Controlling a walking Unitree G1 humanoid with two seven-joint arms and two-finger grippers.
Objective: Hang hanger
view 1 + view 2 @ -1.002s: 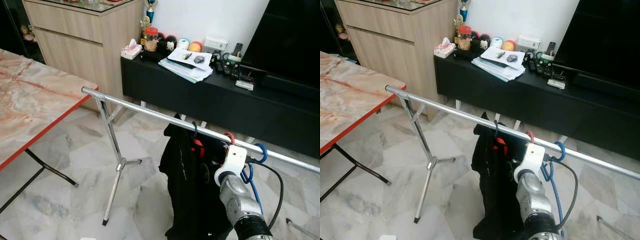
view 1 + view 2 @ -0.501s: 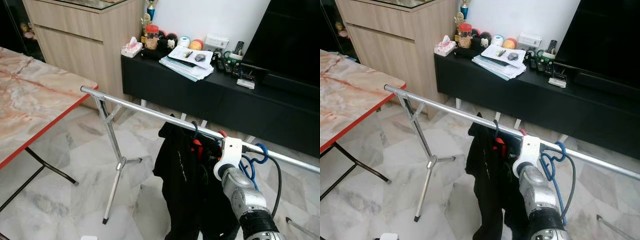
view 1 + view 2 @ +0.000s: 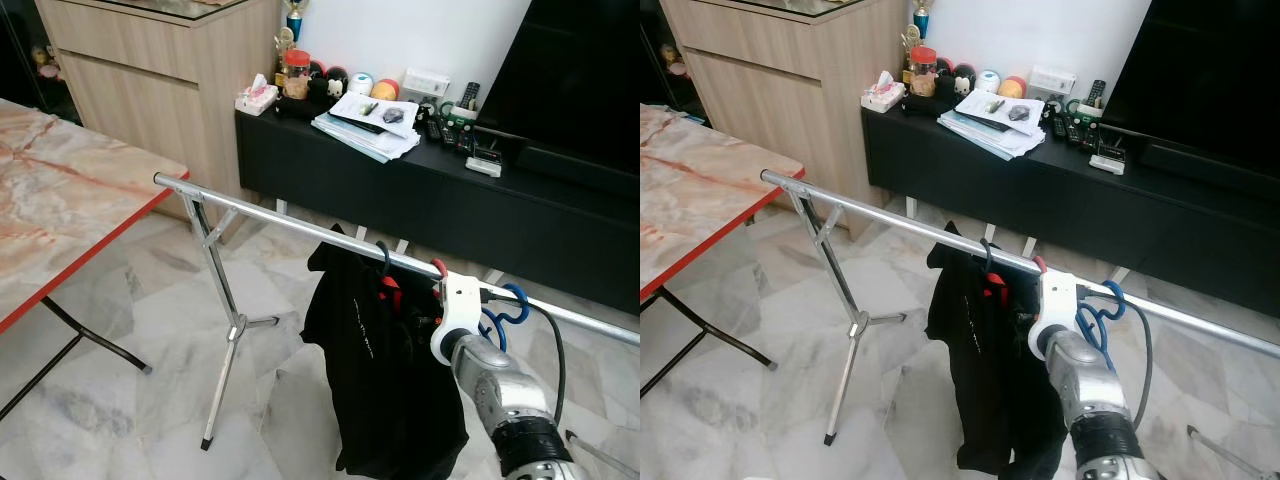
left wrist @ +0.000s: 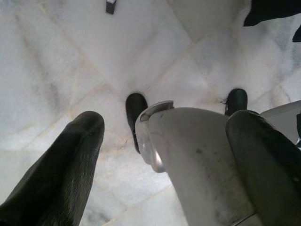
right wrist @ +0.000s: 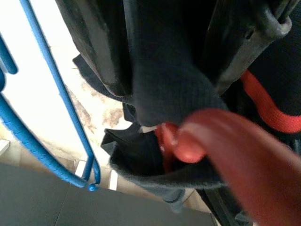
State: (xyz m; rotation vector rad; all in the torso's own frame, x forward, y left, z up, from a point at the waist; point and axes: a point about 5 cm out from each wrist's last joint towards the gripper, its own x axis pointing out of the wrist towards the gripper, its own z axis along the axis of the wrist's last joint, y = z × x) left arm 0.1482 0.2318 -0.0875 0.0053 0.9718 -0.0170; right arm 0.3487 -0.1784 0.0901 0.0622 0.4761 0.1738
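Observation:
A silver clothes rail on a tripod stand crosses the room. A black garment hangs from it on a black hook. Beside that, a red hanger hook sits at the rail, and a blue hanger hangs further right. My right arm is raised to the rail, its white wrist housing just below the red hook. In the right wrist view my right gripper is beside the red hanger, with black cloth between its fingers. My left gripper hangs open over the floor.
A marble table with a red edge stands to the left. Behind the rail runs a black TV console carrying papers and small items, with a wooden cabinet beside it. The rail's stand foot rests on the marble floor.
My right arm has moved left along the rail, and the red hook and the black garment have shifted left with it. The head camera has also shifted slightly.

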